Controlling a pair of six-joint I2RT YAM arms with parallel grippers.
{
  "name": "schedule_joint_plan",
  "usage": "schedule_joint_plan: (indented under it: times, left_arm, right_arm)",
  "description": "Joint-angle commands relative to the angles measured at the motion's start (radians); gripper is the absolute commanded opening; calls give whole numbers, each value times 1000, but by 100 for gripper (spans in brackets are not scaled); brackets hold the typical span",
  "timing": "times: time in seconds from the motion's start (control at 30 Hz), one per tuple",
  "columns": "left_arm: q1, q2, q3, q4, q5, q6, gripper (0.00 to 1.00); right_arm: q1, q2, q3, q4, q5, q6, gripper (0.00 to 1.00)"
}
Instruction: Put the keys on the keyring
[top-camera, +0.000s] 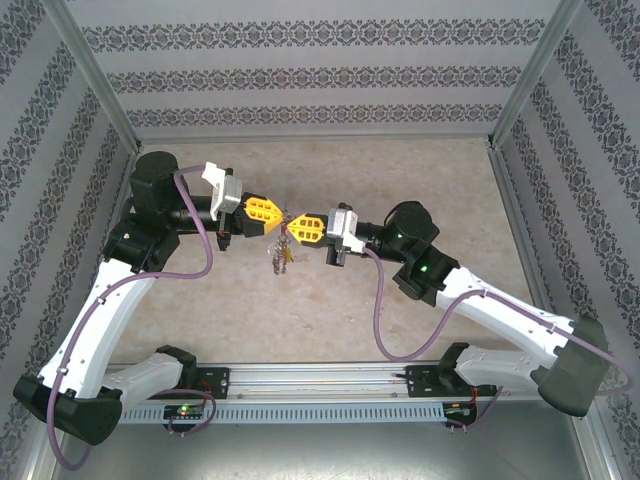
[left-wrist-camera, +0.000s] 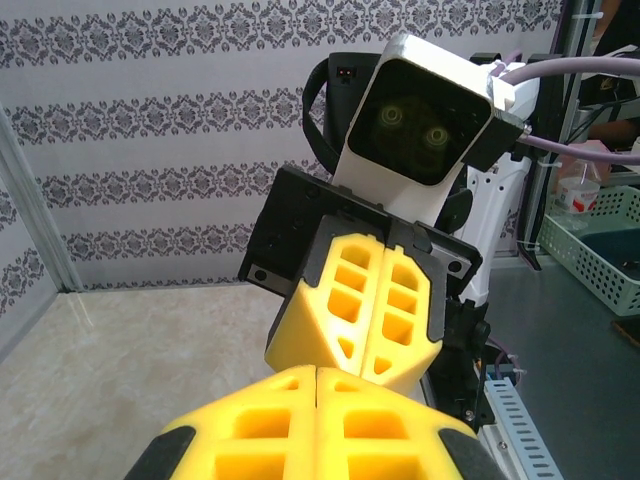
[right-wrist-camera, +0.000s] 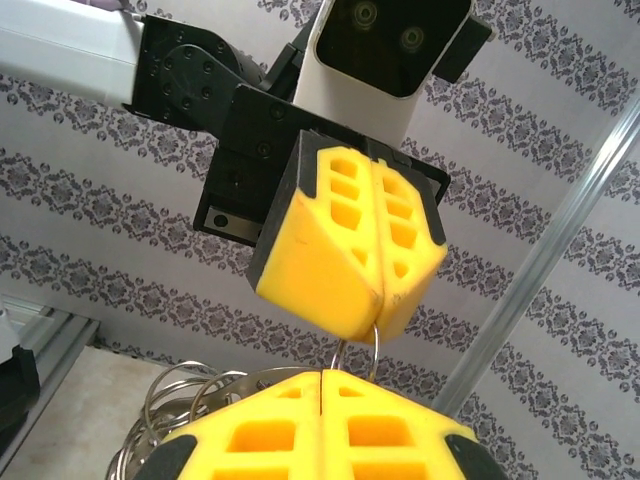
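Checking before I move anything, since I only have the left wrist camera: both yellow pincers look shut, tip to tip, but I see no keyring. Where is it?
Observer: Between them. In the right wrist view the thin loop of the keyring comes out of the closed tip of the left pincer.
Operator: Are keys hanging on it?
Observer: Yes. From above, the keys hang in a bunch just below where the pincers meet.
Operator: Is the other one gripping it too?
Observer: The loop drops behind the right pincer, also shut; a grip I cannot confirm.
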Motion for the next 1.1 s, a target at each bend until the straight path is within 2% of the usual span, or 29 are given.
schedule_joint_plan:
  times: [0.0,0.2,0.33,0.6,0.7,0.87,0.97,1.07]
  left_arm:
    - [8,-13,6,105,22,-15,0]
    - [7,-10,6,102,9,-14,0]
    - [7,-4,8,96,-1,-10,0]
    - [8,3,10,80,-19,5,0]
    - [8,2,3,109,-20,-17,0]
    - [8,-7,-13,151,-12,-53,0]
    - [7,-13,-23,165,-11,-64,0]
    - [6,-16,-26,169,-10,-67,0]
  right_arm:
    - [11,-10,-31,-29,11,-18,5]
    - [11,-24,-42,14,20,12,23]
    - [11,-47,-52,23,47,38,28]
    - [-23,-120,-54,37,62,116,27]
    - [-33,-114,-28,3,56,125,23]
    - [-35,-84,-1,3,72,146,23]
    - [-38,-70,22,4,71,162,24]
    - [-39,-59,37,13,50,175,32]
